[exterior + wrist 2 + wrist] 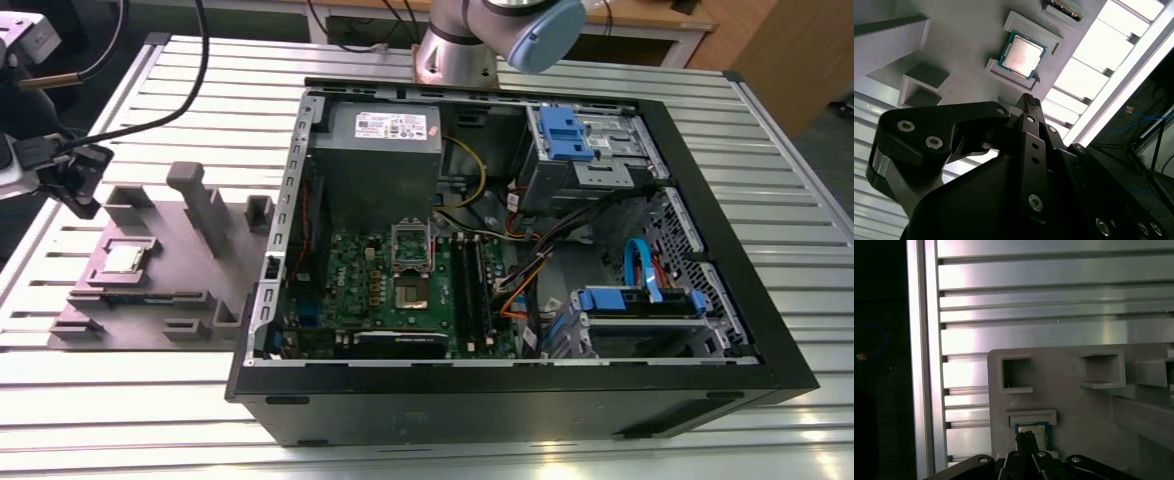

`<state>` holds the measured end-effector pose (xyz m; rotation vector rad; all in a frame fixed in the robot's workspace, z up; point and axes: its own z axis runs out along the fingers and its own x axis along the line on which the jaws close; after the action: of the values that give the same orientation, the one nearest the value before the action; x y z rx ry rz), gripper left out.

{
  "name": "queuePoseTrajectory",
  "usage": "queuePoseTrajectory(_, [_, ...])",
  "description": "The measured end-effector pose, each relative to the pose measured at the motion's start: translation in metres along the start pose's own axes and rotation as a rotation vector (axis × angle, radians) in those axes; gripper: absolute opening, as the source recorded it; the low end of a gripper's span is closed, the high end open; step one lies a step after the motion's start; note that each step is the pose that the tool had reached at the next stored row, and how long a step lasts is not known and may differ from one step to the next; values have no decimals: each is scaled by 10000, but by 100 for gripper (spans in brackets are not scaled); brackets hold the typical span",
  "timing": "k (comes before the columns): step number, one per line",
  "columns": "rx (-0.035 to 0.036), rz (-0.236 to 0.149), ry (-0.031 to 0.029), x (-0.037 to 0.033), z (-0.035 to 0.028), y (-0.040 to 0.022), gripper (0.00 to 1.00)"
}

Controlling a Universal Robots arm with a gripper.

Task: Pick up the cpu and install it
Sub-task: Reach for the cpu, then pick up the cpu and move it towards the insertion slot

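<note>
The cpu (123, 257), a small square chip with a silvery top and greenish rim, lies flat in a recess of the grey holder block (180, 275) on the exterior view's left, outside the computer case. My gripper (83, 203) hangs above and a little to the left of it, apart from it. In both wrist views the fingertips come together in one narrow black tip, shut on nothing. In the second wrist view the gripper (1030, 100) points toward the cpu (1022, 54). In the first wrist view the gripper (1026, 436) overlaps the edge of the cpu (1040, 432).
The open computer case (747, 250) lies on the slatted metal table (134, 400). Its green motherboard (354, 260) has a metal socket frame (411, 262) and black memory sticks (467, 280). A tall post rises from the holder block. Cables (160, 110) trail near the gripper.
</note>
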<state>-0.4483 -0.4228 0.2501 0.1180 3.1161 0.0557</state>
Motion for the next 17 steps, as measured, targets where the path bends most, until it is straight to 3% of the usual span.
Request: queuePoseTrajectory(17, [-2,-1,-3,-34,16,-9,10])
